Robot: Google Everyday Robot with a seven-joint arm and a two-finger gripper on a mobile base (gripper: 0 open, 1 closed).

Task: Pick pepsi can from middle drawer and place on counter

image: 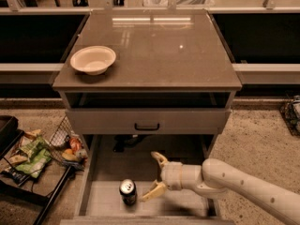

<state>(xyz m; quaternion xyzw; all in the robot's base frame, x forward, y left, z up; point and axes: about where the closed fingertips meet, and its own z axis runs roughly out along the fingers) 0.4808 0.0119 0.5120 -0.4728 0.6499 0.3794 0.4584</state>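
The pepsi can (128, 191) stands upright on the pale floor of the open middle drawer (108, 203), left of centre, silver top up. My gripper (152, 176) is open inside the drawer, just right of the can, fingers spread one above the other and pointing left. It holds nothing. One fingertip (146, 196) is a short gap from the can. The counter (154, 50) is the glossy grey-brown cabinet top above the drawers.
A pale bowl (93, 59) sits on the counter's left side. A closed grey drawer front with a black handle (146, 126) overhangs the open drawer. A wire basket of snack packs (35, 151) stands on the floor at left. My white arm (248, 189) comes in from the right.
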